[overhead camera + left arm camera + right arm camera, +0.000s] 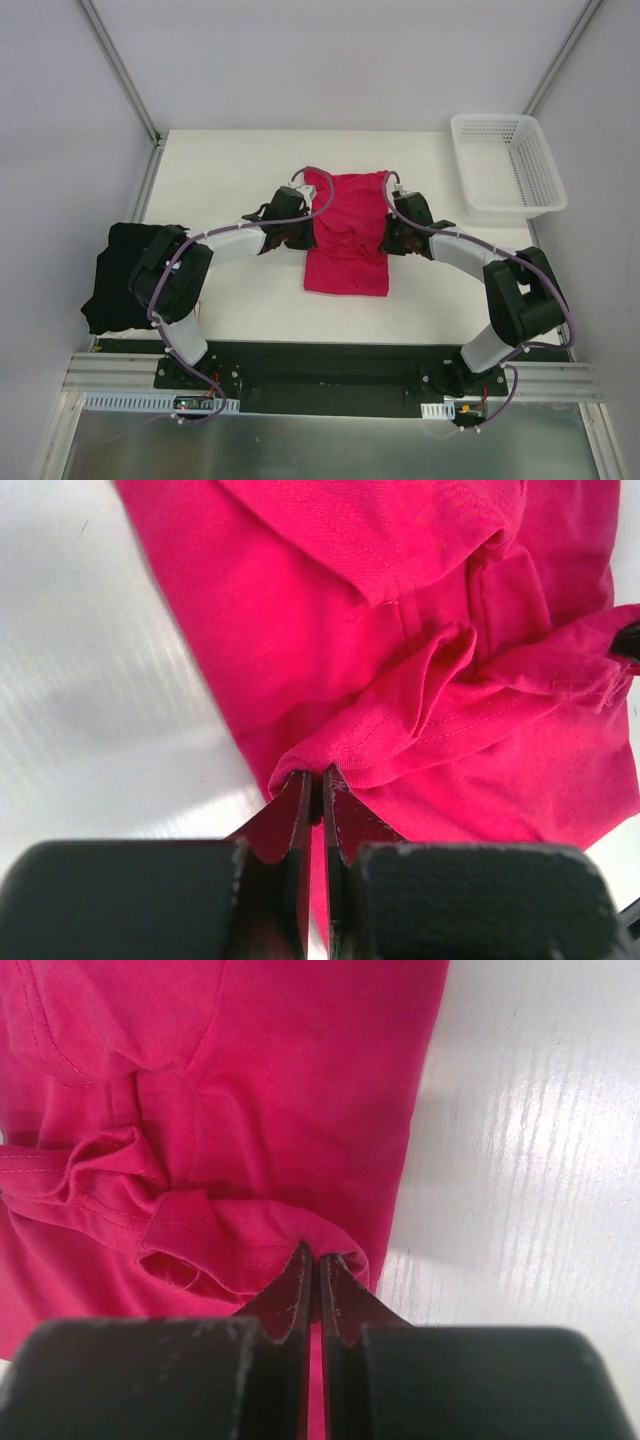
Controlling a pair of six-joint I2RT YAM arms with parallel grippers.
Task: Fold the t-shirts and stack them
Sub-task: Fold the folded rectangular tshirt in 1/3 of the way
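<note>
A crimson-pink t-shirt (346, 245) lies partly folded in the middle of the table, its lower half flat and its upper half bunched. My left gripper (305, 232) is at the shirt's left edge. In the left wrist view it (315, 776) is shut on a pinched fold of the pink cloth (420, 660). My right gripper (391, 238) is at the shirt's right edge, and in the right wrist view it (312, 1257) is shut on a rolled edge of the same shirt (250, 1090). A black t-shirt (118, 275) lies crumpled at the table's left edge, partly hidden by my left arm.
A white plastic lattice basket (507, 165) stands at the back right corner of the white table (230, 170). Metal frame posts rise at both back corners. The arms' base rail runs along the near edge.
</note>
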